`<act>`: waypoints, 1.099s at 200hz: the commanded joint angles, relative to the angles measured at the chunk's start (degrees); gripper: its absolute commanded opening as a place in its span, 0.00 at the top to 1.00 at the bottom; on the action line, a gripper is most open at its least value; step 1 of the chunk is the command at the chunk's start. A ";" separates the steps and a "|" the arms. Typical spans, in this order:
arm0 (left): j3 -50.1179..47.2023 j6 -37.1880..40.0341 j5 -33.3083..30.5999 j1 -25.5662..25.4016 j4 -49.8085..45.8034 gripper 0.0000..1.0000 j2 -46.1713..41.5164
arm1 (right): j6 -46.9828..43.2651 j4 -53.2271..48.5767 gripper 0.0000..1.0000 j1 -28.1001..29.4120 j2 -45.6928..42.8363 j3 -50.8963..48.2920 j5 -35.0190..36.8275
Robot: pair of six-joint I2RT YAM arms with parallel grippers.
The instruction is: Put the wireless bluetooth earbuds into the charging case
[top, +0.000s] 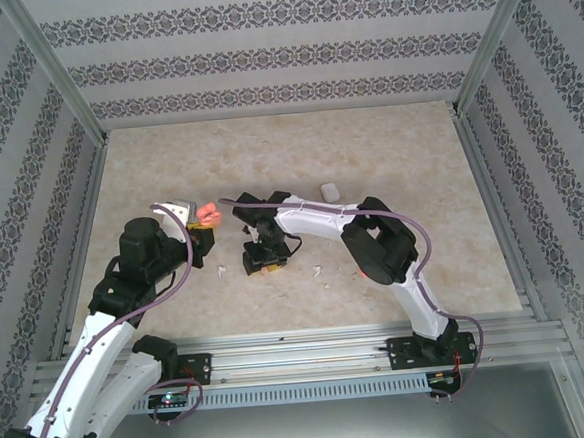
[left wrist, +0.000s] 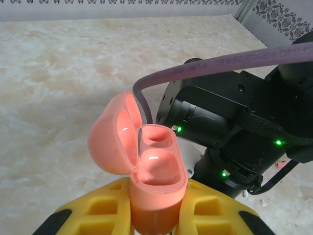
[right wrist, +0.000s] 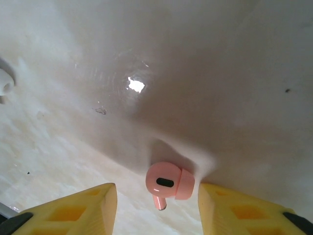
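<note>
Table (top: 368, 154) marbled, beige. Left hand (left wrist: 154, 211) clamped on pink case (left wrist: 146, 161), lid open, wells look empty. Right hand (right wrist: 156, 203) spread, fingers at 3 and 9 o'clock of pink earbud (right wrist: 168, 182), which lies on the table untouched. Risk: off-centre closing squirts the rounded bud sideways, out of reach.

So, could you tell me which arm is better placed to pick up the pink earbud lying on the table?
Right. The right gripper hangs open directly over the pink earbud, straddling it. The left gripper is shut on the open pink case, so it's occupied.
</note>
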 commanded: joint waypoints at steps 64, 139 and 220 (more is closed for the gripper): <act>-0.18 0.96 0.19 0.45 -0.54 1.00 -0.75 | -1.91 -2.90 0.61 0.78 3.96 4.12 0.84; -0.78 0.78 1.34 0.47 -0.36 1.00 -0.75 | -2.67 -5.36 0.65 0.35 7.44 7.68 0.59; -1.23 0.96 3.28 0.39 -0.81 1.00 -2.50 | -3.45 -3.60 0.75 -0.25 4.14 5.32 3.44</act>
